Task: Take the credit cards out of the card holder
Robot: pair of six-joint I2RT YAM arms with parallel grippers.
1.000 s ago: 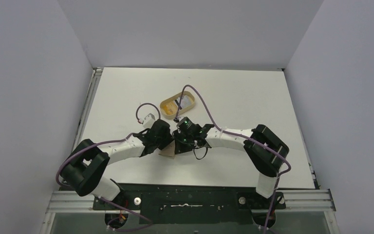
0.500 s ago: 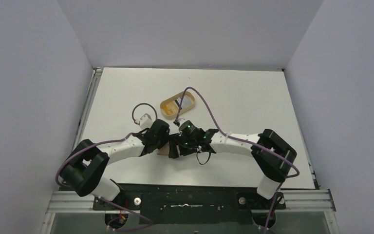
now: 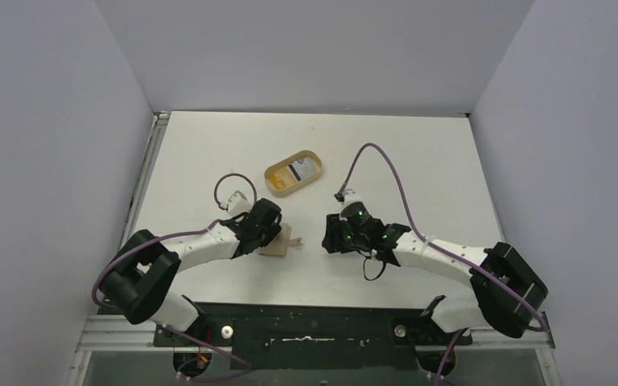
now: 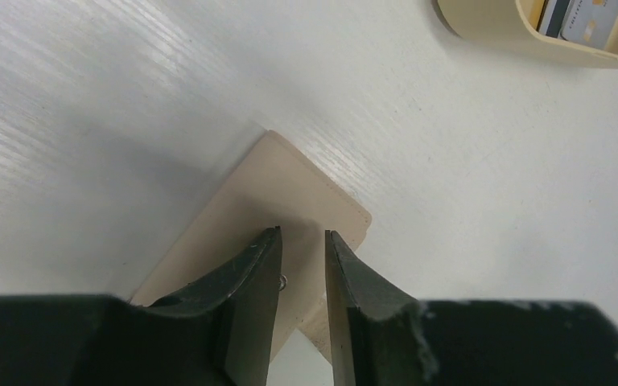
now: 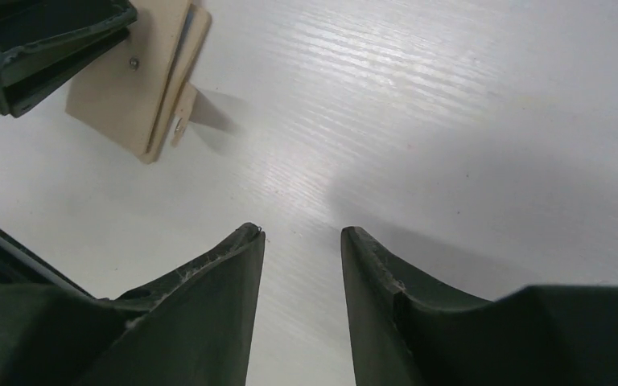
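White tabletop point(image 3: 418, 161), grey walls. The left gripper point(image 4: 302, 241) is closing over the card holder point(image 4: 290, 193) near the tabletop's middle, apparently to steady it for access. The right gripper point(image 5: 299, 233) hangs open and empty. Credit cards point(image 3: 302, 168) lie in the tray point(image 3: 278, 183), farther back.

Table point(image 3: 418, 161): far right bare, wide passage there.

Oval tray point(image 3: 276, 187) sits centre-left, just beyond the left gripper point(image 4: 302, 235). Credit cards point(image 3: 304, 168) lie inside it. Its raised rim bars a low sweep from the near side.

Card holder point(image 5: 129, 88) lies flat, under the left gripper's parted fingers.

Between it and the right gripper point(image 5: 299, 233): a strip of bare table, a clear lane. Right jaws apart, only tabletop between them.

Purple cable loop point(image 3: 231, 175) arches over the left wrist, near the tray's left end. A second cable point(image 3: 368, 145) arcs behind the right wrist.

Walls close off left, right and far sides.
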